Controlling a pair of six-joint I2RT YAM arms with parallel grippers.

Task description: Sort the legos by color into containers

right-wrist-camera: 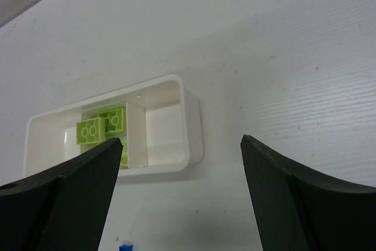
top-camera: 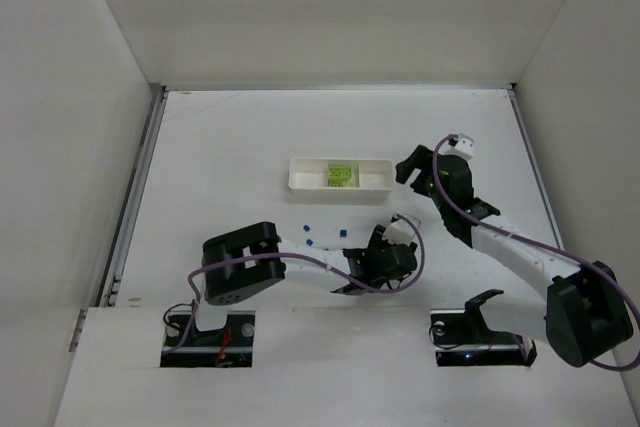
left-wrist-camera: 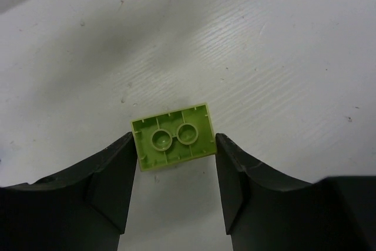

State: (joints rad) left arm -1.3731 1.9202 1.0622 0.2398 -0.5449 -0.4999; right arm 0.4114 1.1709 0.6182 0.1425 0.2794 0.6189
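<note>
A lime green lego (left-wrist-camera: pixel 173 136) lies hollow side up between my left gripper's fingertips (left-wrist-camera: pixel 174 138), and both jaws touch its short sides at table level. In the top view the left gripper (top-camera: pixel 383 252) hides it. The white tray (top-camera: pixel 300 175) has other green legos (top-camera: pixel 341 176) in its middle compartment, which also show in the right wrist view (right-wrist-camera: pixel 100 127). Its other two compartments look empty. Three small blue legos (top-camera: pixel 311 243) lie in front of the tray. My right gripper (top-camera: pixel 405 169) is open and empty, just right of the tray (right-wrist-camera: pixel 191 127). No orange piece is in view.
White walls enclose the table on three sides, with a metal rail (top-camera: pixel 135 197) along the left edge. One blue lego (right-wrist-camera: pixel 125 246) shows at the bottom of the right wrist view. The right arm (top-camera: pixel 520 257) stretches across the right side of the table.
</note>
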